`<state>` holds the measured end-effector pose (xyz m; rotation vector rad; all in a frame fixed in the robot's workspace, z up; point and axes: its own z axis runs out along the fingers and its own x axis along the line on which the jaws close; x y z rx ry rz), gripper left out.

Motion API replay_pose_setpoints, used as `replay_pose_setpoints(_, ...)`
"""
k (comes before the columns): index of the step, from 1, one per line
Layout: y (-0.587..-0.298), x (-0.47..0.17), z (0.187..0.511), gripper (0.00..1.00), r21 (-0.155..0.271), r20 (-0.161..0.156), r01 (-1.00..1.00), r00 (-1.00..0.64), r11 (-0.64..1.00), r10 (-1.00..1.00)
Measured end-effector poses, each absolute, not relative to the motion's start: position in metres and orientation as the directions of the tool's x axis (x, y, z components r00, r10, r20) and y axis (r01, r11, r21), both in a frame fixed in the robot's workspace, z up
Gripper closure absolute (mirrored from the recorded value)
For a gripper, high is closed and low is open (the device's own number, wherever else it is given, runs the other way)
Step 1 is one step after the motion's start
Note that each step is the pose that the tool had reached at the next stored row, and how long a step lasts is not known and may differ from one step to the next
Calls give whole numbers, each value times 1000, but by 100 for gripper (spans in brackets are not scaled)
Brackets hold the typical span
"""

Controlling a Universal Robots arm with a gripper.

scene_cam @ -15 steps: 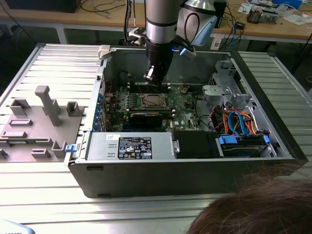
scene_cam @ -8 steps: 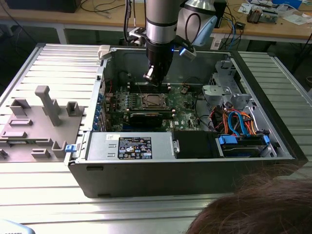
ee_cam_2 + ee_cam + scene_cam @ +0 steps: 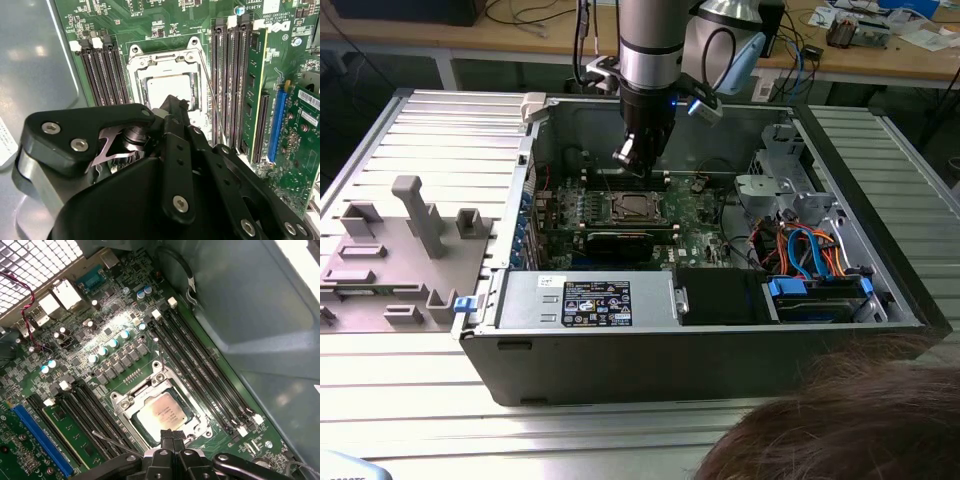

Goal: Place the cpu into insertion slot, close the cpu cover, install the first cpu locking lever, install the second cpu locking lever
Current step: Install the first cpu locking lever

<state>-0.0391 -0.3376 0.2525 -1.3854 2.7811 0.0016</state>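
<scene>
The cpu lies flat in the insertion slot on the green motherboard, its silvery-tan top showing through the window of the cpu cover. The cover lies down flat over the socket. One thin wire locking lever runs free along the socket's side next to the memory slots, and appears again as a rod in the first wrist view. My gripper hangs just above the socket's edge; its black fingertips are together with nothing between them, and they hide part of the socket.
Black memory slots flank the socket on both sides. A blue card slot and a green card lie beyond them. The case walls, drive cage and cable bundle enclose the board. A person's hair fills the near corner.
</scene>
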Motion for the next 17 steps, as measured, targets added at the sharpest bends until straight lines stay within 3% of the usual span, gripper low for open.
replay_pose_setpoints(17,-338,-39,253,89,-14,-31,-761,-648,649,-761)
